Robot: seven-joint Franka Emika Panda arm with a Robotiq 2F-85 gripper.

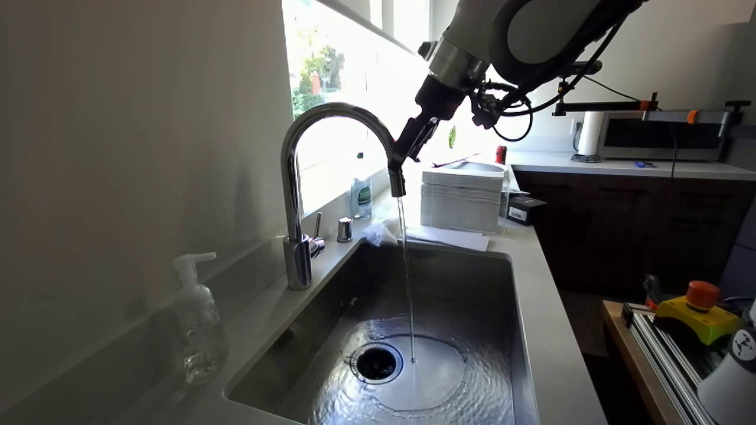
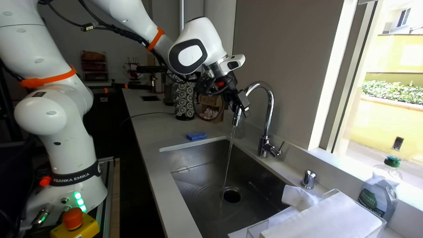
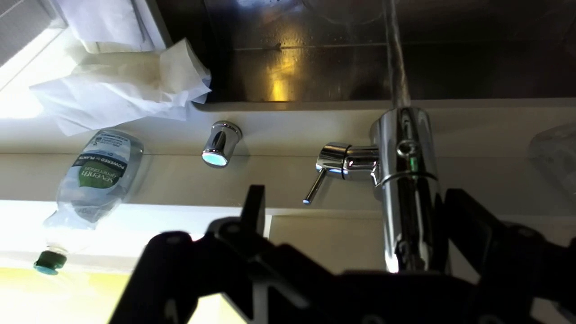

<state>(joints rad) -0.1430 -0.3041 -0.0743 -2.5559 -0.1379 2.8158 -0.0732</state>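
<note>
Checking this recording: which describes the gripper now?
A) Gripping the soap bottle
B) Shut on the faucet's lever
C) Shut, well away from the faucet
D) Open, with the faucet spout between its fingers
D: in the wrist view, the gripper has its fingers parted on either side of the faucet spout, with a wide gap between the spout and one of them.

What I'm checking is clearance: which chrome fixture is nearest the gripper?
The gooseneck faucet, close by the gripper and pouring water; the short chrome cylinder stands farther off.
</note>
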